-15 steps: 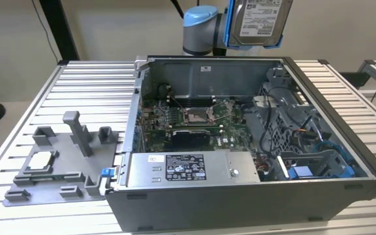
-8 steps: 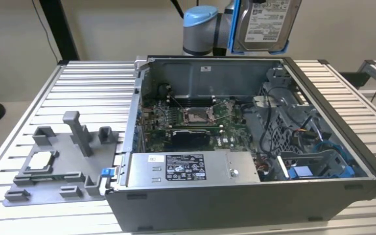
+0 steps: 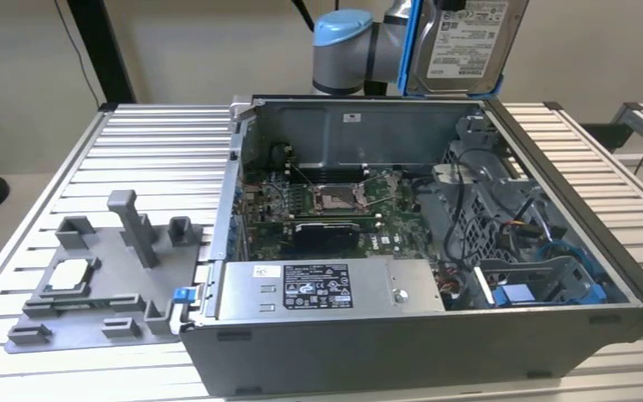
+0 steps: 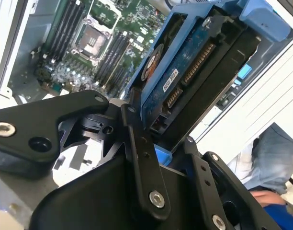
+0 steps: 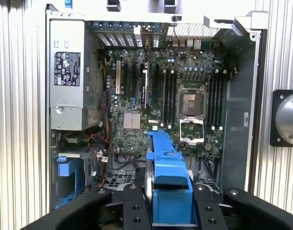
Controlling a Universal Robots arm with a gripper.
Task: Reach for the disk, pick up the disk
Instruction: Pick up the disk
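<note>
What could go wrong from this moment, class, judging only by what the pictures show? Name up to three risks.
1. The gripper clamps the disk by its blue rails, high above the open computer case. If the grip slips, the disk would likely fall onto the motherboard.
2. The disk hangs high over the case, but a low sideways move might knock it against a wall.
3. A person's hand shows in the second wrist view, possibly near the arm's path.

Even, soft light; blurred foreground
</note>
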